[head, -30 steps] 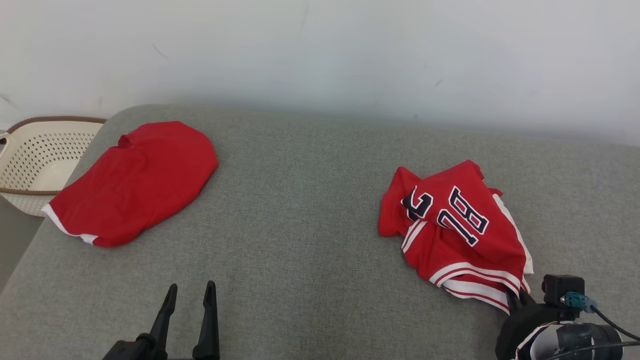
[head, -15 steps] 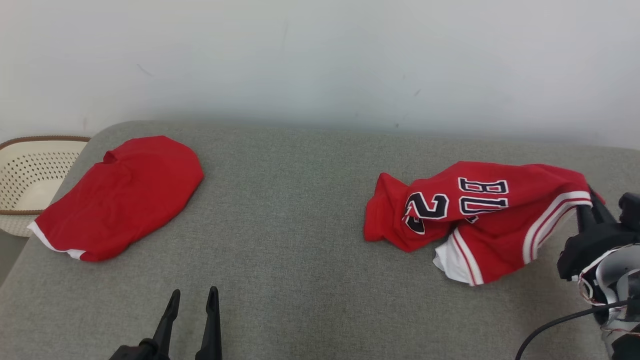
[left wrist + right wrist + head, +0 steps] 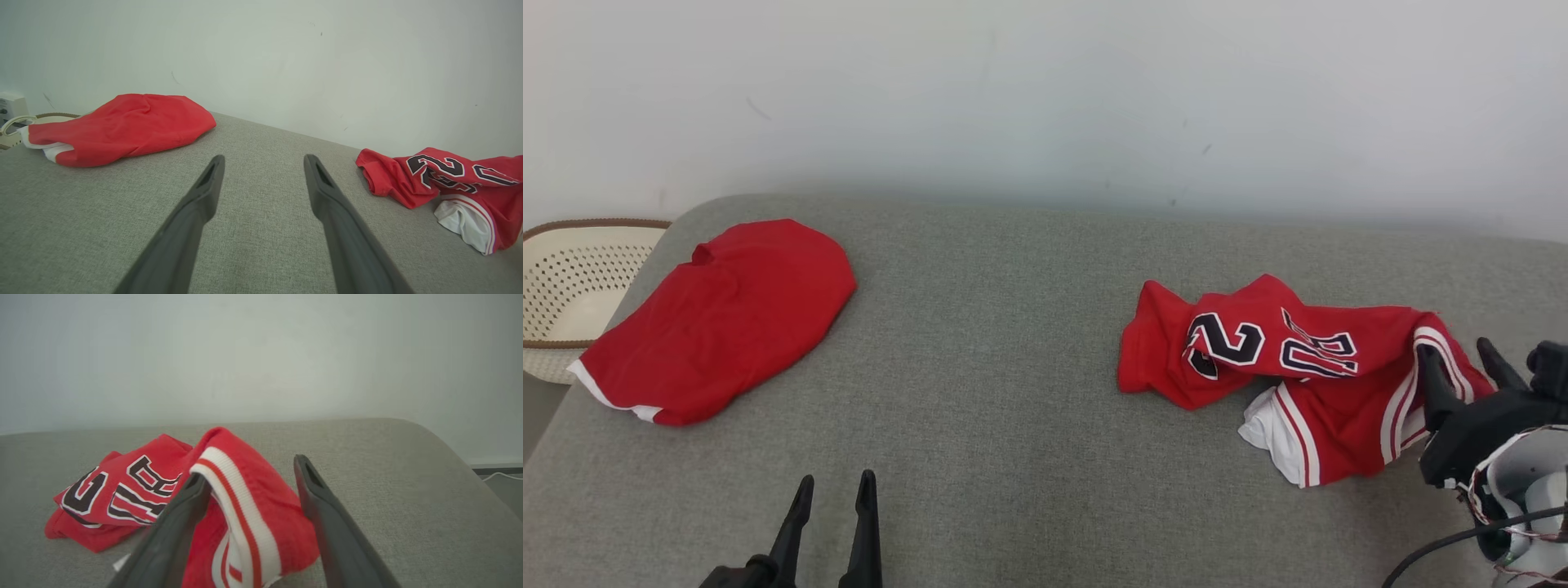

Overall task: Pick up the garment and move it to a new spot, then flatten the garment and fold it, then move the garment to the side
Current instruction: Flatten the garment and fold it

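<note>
Grey cushion (image 3: 1013, 343) spans the head view. A red shirt (image 3: 727, 318) lies at 10 o'clock, the crumpled jersey (image 3: 1282, 367) at 3, a basket (image 3: 572, 294) off the edge at 9. The right gripper (image 3: 1454, 347), at 4, has its fingers parted around the jersey's striped hem. The left gripper (image 3: 837, 478), at 7, is spread and empty.

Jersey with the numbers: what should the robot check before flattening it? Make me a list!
1. The right gripper is open: ok.
2. The left gripper is open and empty: ok.
3. The jersey is all on the grey cushion: ok.
4. The jersey lies flat: not ok, bunched up.
5. The striped hem is clear of the right gripper: not ok, it sits between the fingers.
6. The red shirt is far from the jersey: ok.
</note>
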